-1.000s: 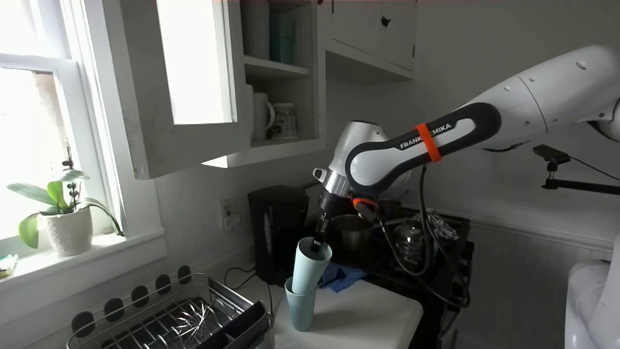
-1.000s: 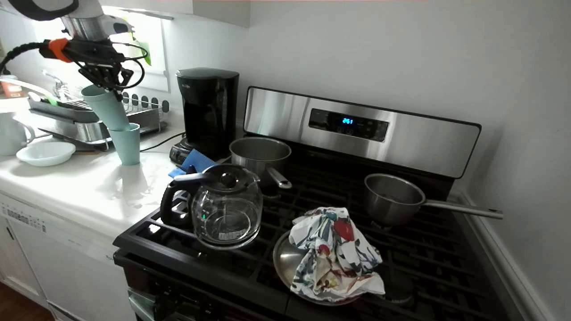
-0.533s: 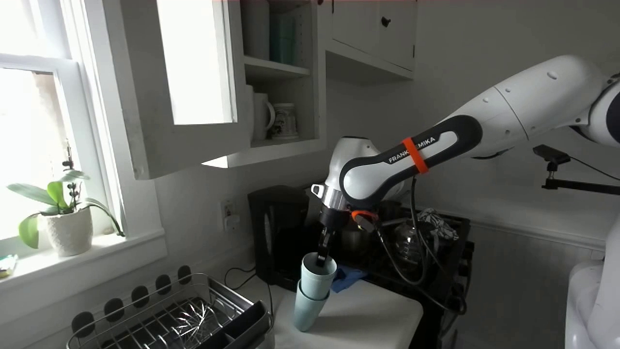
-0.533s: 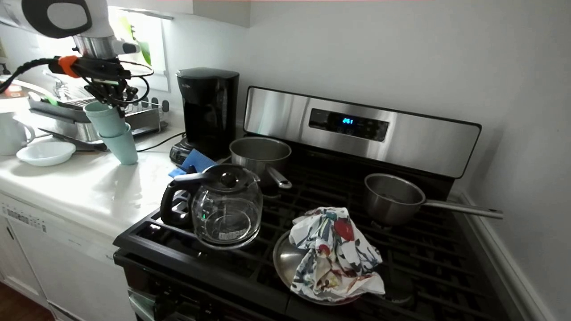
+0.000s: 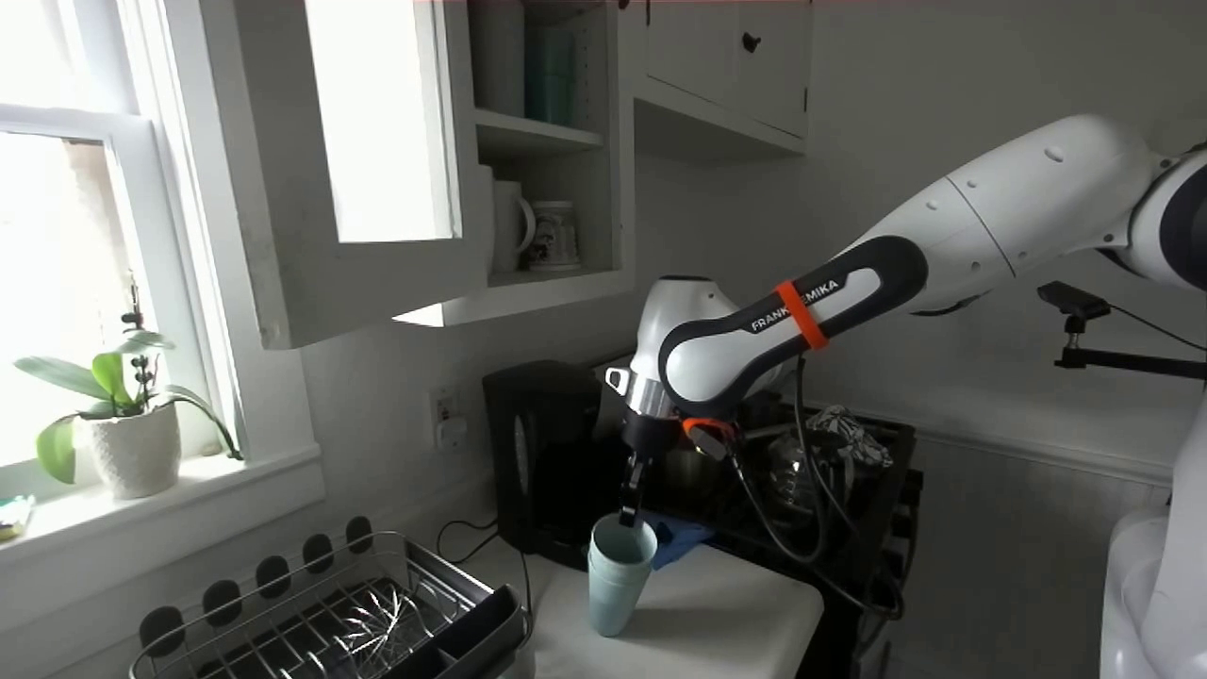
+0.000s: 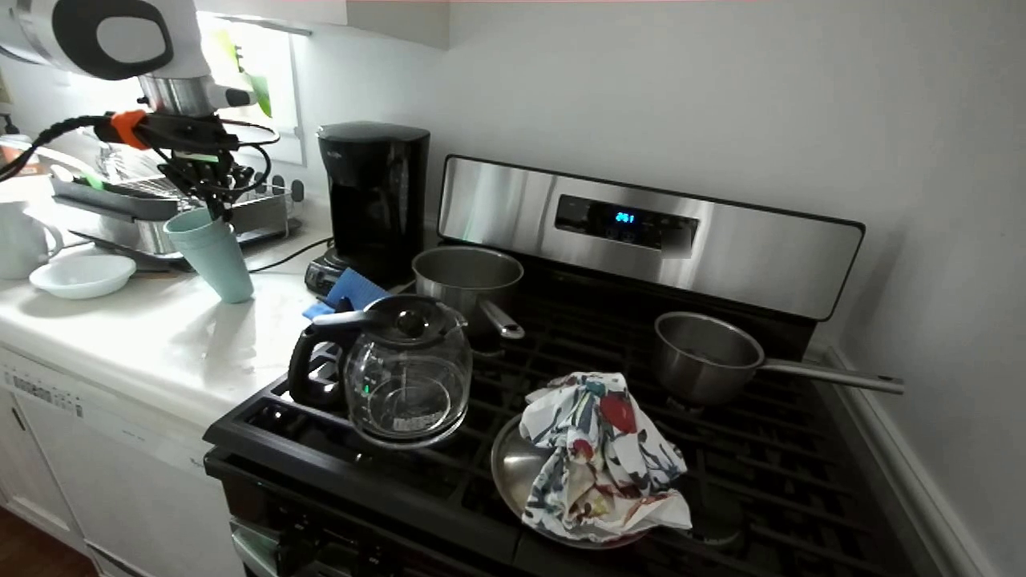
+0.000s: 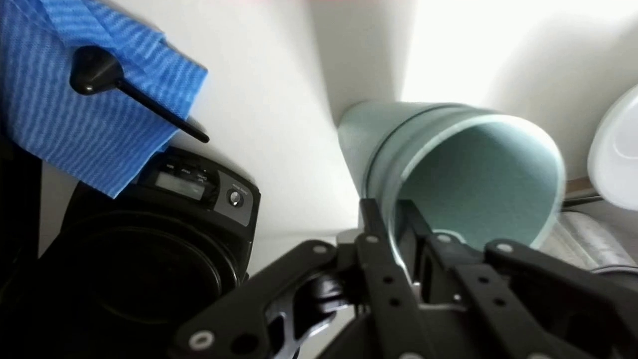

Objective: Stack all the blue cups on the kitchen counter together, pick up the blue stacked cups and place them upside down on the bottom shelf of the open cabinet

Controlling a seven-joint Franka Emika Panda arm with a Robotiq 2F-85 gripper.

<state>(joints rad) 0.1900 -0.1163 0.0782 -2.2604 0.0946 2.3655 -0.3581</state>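
Two pale blue cups are nested in one leaning stack [image 5: 615,599] on the white counter [image 5: 726,613]; the stack also shows in an exterior view [image 6: 215,260]. In the wrist view the upper cup [image 7: 478,184] sits almost fully inside the lower cup [image 7: 361,127], with only a narrow band between their rims. My gripper [image 5: 629,517] is at the upper cup's rim, one finger inside and one outside. In the wrist view the fingertips [image 7: 389,203] straddle the wall with a small gap. The open cabinet's bottom shelf [image 5: 528,281] holds mugs.
The cabinet door [image 5: 377,292] hangs open above the dish rack [image 5: 405,547]. The coffee maker [image 5: 542,424] stands beside the cups, near a blue cloth [image 7: 99,114] with a black scoop. A white bowl [image 6: 84,276], glass carafe [image 6: 409,377] and pots are nearby.
My gripper has moved down. The upper cup has sunk from partly inside to almost fully inside the lower cup, and now sits lower on the fingers. The lower cup has shifted and leans.
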